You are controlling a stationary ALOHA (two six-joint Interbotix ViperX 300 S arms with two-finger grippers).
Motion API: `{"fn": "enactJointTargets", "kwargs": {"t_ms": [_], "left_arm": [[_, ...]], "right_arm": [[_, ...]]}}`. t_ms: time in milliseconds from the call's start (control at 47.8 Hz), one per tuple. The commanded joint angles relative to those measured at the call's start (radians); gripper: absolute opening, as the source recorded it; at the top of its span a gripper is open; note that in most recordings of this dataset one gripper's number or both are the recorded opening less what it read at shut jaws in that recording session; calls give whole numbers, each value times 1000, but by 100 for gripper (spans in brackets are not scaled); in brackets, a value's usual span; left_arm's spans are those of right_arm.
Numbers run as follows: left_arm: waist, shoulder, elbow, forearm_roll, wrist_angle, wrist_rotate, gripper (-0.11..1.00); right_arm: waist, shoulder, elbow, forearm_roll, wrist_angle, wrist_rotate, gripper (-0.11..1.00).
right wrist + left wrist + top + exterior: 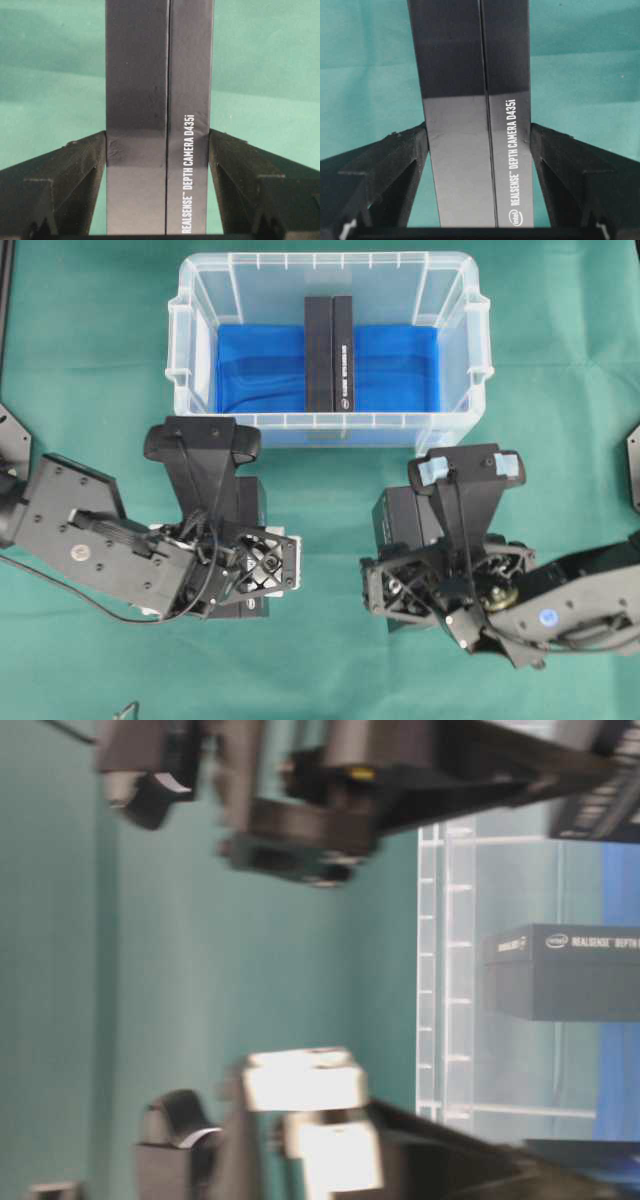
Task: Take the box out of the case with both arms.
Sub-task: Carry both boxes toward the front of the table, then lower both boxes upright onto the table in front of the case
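at 8 o'clock from the case (180,360), over the green worktop (90,360): left end effector (479,131) closed partway on a black realsense box (455,75), fingers pressed flat to its two long sides, print facing up at the wrist camera. gripped across the narrow width, probably because that is the only span the fingers can bridge. nothing but bare cloth on either side of it, so free room toward 9 and 6 o'clock. in the middle: clear case at 12 o'clock, ribbed rim all round, blue sheet (255,365) on its floor, and one more black box (330,355) standing on edge at the centre, running 12 to 6, well apart from the 3 and 9 o'clock walls. judged from that: task not finished, and gaps on both flanks wide enough for fingers to drop in; near wall at 6 o'clock the edge to clear on any lift. at 4 o'clock from the case: right end effector (157,135), blue-taped, likewise clamped on a second black box (137,65) by its long sides, off the case and above cloth, open room toward 3 and 6 o'clock. cannot tell whether either held box touches the worktop.
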State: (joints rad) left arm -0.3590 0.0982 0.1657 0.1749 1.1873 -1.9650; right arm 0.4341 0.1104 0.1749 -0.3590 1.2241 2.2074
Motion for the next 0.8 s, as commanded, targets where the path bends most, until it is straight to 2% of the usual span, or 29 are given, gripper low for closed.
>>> {"fn": "enactJointTargets", "kwargs": {"t_ms": [0, 293, 544, 774], "left_arm": [[6, -5, 8, 2, -58, -8, 64], [8, 15, 18, -3, -101, -3, 64], [26, 6, 34, -64, -115, 5, 64], [26, -3, 49, -64, -178, 5, 64]], "right_arm": [[-9, -18, 6, -3, -23, 2, 67], [-20, -17, 20, -6, -31, 2, 67], [-20, -11, 23, -8, -32, 2, 67], [-20, -9, 21, -8, -28, 2, 67]]}}
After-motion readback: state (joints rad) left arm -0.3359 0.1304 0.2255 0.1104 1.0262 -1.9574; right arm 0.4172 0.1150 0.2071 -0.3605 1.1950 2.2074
